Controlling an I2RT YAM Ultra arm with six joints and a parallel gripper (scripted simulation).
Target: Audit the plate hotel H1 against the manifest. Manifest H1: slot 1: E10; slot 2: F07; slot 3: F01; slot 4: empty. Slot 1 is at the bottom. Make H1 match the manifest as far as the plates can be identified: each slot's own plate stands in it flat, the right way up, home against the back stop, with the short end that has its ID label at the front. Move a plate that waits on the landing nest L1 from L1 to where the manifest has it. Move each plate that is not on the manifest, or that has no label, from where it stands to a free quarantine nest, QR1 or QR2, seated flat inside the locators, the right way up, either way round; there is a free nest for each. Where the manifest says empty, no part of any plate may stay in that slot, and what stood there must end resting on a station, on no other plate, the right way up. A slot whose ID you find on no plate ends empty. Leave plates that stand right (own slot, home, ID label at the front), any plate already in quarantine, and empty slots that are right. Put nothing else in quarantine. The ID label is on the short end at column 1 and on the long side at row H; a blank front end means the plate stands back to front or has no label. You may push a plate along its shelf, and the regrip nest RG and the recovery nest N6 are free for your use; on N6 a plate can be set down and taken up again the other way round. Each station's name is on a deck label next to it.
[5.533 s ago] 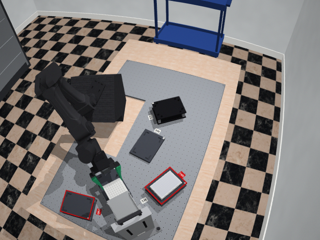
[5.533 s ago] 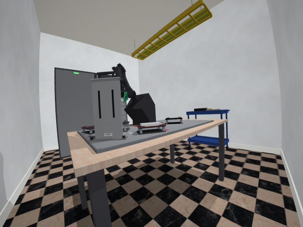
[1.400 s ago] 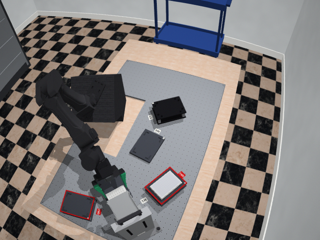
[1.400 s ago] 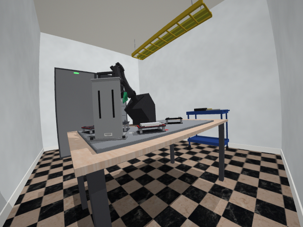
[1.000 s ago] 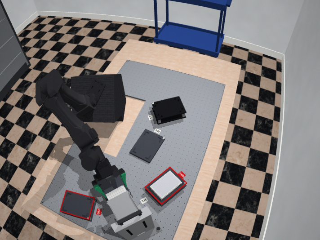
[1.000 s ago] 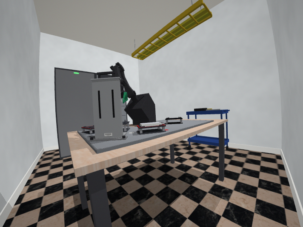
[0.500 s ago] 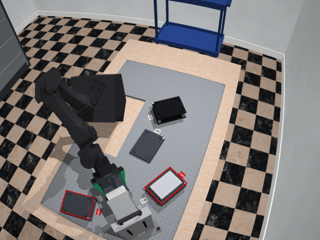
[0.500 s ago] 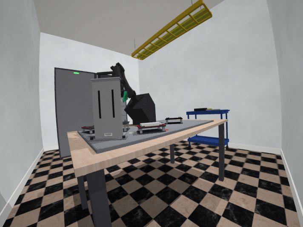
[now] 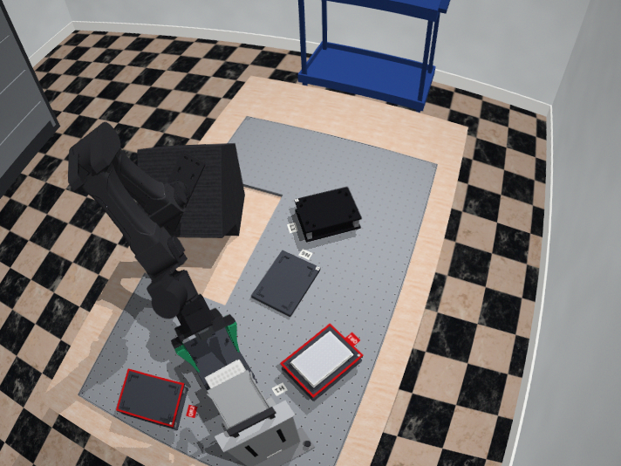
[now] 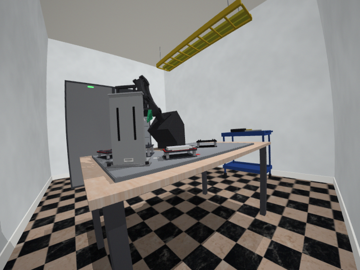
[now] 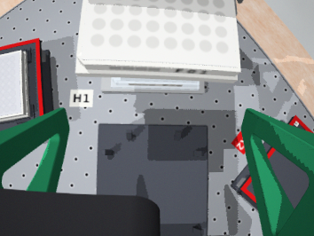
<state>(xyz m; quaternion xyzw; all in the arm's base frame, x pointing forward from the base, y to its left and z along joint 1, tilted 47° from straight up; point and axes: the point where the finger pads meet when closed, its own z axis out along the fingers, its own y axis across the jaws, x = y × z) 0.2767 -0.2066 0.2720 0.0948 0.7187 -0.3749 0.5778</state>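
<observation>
The grey plate hotel H1 [image 9: 255,431] stands at the near edge of the deck, and its back shows in the exterior view [image 10: 126,127]. A white well plate [image 9: 225,373] sticks out of the hotel's front, flat and wells up; in the wrist view [image 11: 158,20] its front end shows dark print. Below it a second pale front edge [image 11: 155,84] shows. My gripper [image 9: 208,346] is open and empty just in front of the plate, not touching it. Its green fingers stand wide on either side. The H1 deck label [image 11: 82,98] lies to the left.
A red-framed quarantine nest [image 9: 322,358] right of the hotel holds a white plate. The red-framed nest [image 9: 150,397] on the left is empty. Further back are a flat grey nest [image 9: 285,282], a raised black nest [image 9: 326,213] and a large black box [image 9: 201,190]. A blue cart [image 9: 371,50] stands beyond the table.
</observation>
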